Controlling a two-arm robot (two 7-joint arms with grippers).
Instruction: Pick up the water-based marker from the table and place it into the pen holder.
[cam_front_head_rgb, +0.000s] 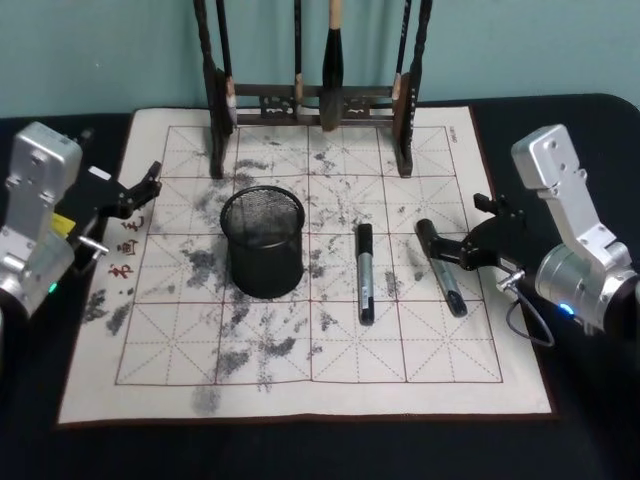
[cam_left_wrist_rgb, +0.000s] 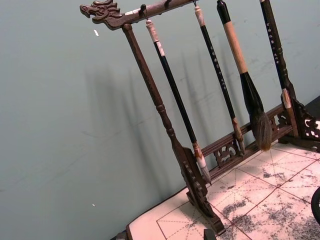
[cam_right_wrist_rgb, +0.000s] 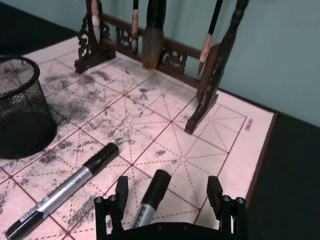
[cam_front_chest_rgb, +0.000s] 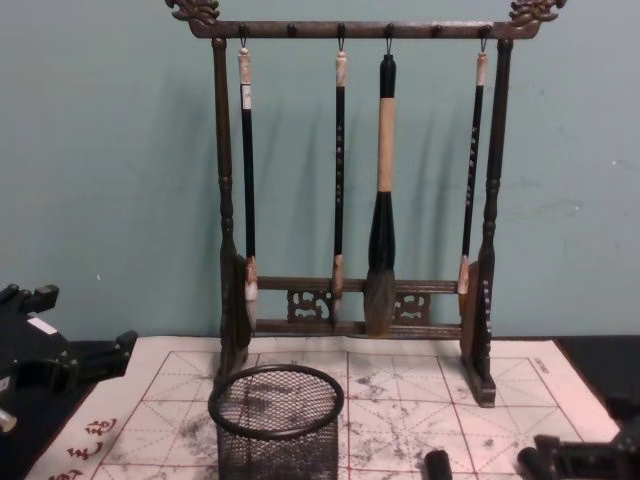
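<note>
Two black-and-silver markers lie on the ink-stained mat (cam_front_head_rgb: 330, 365) on the black table (cam_front_head_rgb: 300, 450). One marker (cam_front_head_rgb: 365, 275) (cam_right_wrist_rgb: 62, 192) rests just right of the pen holder (cam_front_head_rgb: 263, 240) (cam_right_wrist_rgb: 22, 115) (cam_front_chest_rgb: 277, 425), a round black mesh cup standing upright. The other marker (cam_front_head_rgb: 443, 270) (cam_right_wrist_rgb: 152, 192) lies farther right, its black cap between the fingers of my right gripper (cam_front_head_rgb: 455, 235) (cam_right_wrist_rgb: 168, 192), which is open and low over it without gripping. My left gripper (cam_front_head_rgb: 140, 190) hovers open at the mat's left edge, holding nothing.
A tall dark wooden brush rack (cam_front_head_rgb: 310, 100) (cam_front_chest_rgb: 355, 200) (cam_left_wrist_rgb: 200, 150) with several hanging brushes stands across the back of the mat. Behind it is a teal wall. The mat's front strip holds only ink stains.
</note>
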